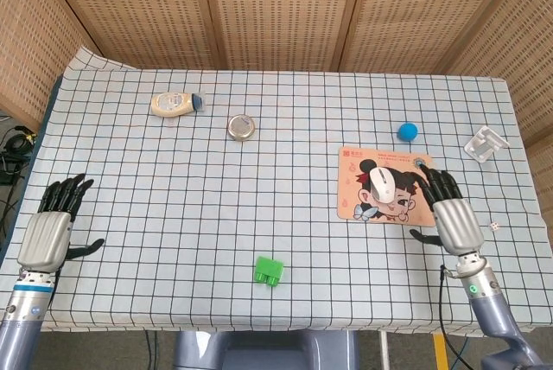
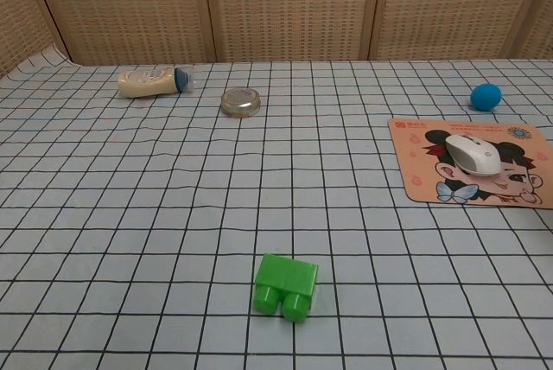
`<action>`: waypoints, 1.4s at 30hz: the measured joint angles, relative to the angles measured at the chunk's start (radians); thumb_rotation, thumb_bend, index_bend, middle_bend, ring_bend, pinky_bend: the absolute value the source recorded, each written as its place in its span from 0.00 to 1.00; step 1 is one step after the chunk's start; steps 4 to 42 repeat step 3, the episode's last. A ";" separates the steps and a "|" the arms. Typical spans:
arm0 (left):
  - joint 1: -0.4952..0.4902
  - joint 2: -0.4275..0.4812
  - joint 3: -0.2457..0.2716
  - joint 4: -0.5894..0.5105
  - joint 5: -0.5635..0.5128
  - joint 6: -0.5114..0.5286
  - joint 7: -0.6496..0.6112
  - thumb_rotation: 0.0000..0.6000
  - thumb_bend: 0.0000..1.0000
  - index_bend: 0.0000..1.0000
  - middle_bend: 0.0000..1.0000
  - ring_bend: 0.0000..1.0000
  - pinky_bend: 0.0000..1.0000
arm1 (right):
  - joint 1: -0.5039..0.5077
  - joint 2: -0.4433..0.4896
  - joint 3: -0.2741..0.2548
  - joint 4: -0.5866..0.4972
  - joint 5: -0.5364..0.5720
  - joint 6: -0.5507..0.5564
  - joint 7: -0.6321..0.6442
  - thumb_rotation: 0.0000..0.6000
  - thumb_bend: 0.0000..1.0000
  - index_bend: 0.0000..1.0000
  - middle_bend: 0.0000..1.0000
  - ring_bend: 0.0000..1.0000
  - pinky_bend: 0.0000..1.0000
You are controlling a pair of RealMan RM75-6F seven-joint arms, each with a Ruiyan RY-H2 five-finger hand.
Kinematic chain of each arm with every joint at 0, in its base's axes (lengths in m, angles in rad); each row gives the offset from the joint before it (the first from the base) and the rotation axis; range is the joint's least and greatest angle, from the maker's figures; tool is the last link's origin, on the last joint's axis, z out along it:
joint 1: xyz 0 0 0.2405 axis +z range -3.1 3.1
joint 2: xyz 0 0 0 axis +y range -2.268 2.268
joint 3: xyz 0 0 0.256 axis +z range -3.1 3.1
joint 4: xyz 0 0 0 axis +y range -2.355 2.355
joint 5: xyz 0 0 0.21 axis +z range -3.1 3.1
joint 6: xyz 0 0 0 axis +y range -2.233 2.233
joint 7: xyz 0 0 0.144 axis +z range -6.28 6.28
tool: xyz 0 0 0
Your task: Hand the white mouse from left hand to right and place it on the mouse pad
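Observation:
The white mouse (image 1: pixel 382 183) (image 2: pixel 472 153) lies on the cartoon-printed mouse pad (image 1: pixel 356 204) (image 2: pixel 418 179), with no hand touching it. My right hand (image 1: pixel 450 215) hovers just right of the pad in the head view, fingers spread and holding nothing. My left hand (image 1: pixel 48 231) is at the table's left edge, fingers spread, also holding nothing. Neither hand shows in the chest view.
A green block (image 1: pixel 268 271) (image 2: pixel 287 285) sits near the front edge. A round tin (image 1: pixel 241 126) (image 2: pixel 240 101) and a lying bottle (image 1: pixel 175 104) (image 2: pixel 153 82) are at the back left. A blue ball (image 1: pixel 407 131) (image 2: pixel 486 96) lies behind the pad; a clear holder (image 1: pixel 484 143) is far right.

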 measured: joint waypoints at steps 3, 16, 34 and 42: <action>0.002 -0.005 0.000 0.009 0.001 0.003 0.001 1.00 0.11 0.05 0.00 0.00 0.00 | -0.039 0.032 0.008 -0.028 0.005 0.033 0.073 1.00 0.13 0.01 0.00 0.00 0.00; 0.002 -0.005 0.000 0.009 0.001 0.003 0.001 1.00 0.11 0.05 0.00 0.00 0.00 | -0.039 0.032 0.008 -0.028 0.005 0.033 0.073 1.00 0.13 0.01 0.00 0.00 0.00; 0.002 -0.005 0.000 0.009 0.001 0.003 0.001 1.00 0.11 0.05 0.00 0.00 0.00 | -0.039 0.032 0.008 -0.028 0.005 0.033 0.073 1.00 0.13 0.01 0.00 0.00 0.00; 0.002 -0.005 0.000 0.009 0.001 0.003 0.001 1.00 0.11 0.05 0.00 0.00 0.00 | -0.039 0.032 0.008 -0.028 0.005 0.033 0.073 1.00 0.13 0.01 0.00 0.00 0.00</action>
